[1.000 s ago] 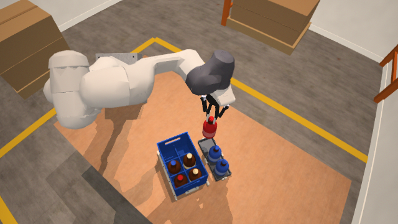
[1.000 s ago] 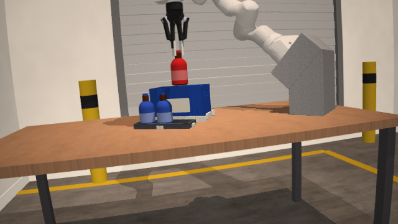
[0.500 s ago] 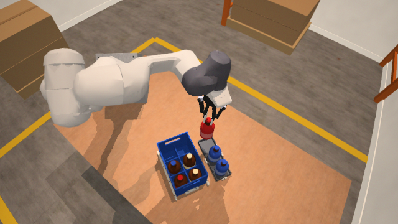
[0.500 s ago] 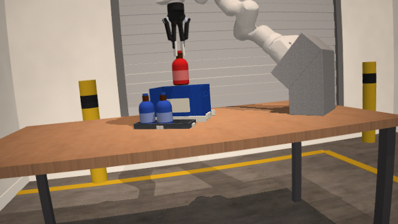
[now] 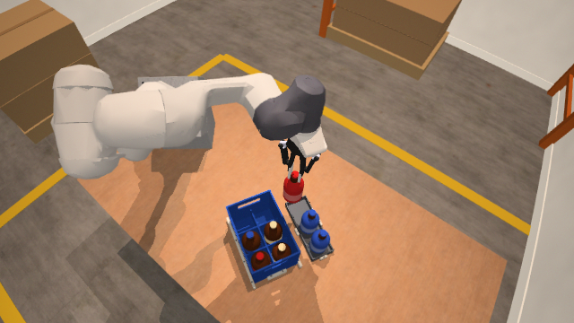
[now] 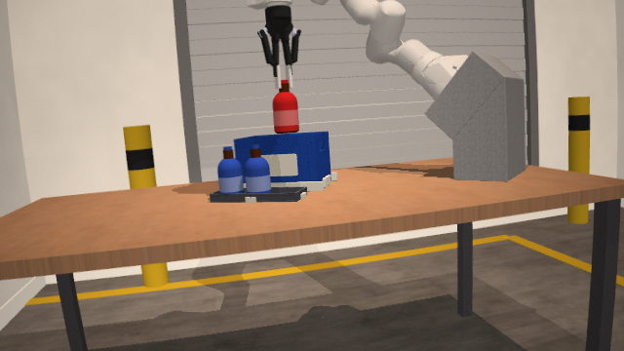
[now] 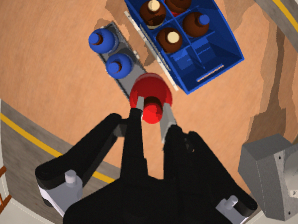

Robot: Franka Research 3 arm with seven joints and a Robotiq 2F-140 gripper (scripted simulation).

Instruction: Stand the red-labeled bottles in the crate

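Note:
My gripper (image 5: 294, 172) is shut on the neck of a red-labeled bottle (image 5: 293, 189) and holds it upright in the air, above the far end of the dark tray (image 5: 309, 229). In the exterior view the bottle (image 6: 286, 113) hangs with its base about level with the top rim of the blue crate (image 6: 288, 153). Two blue-labeled bottles (image 5: 310, 221) (image 5: 320, 240) stand upright on the tray. The crate (image 5: 262, 233) (image 7: 200, 70) stands beside the tray, holds several brown bottles, and its far cells are empty. The wrist view shows the fingers on the red cap.
The grey robot base (image 6: 483, 119) stands on the table behind and to the right of the crate. Yellow bollards (image 6: 139, 161) (image 6: 578, 127) stand beyond the table. Cardboard boxes (image 5: 390, 27) lie on the floor far off.

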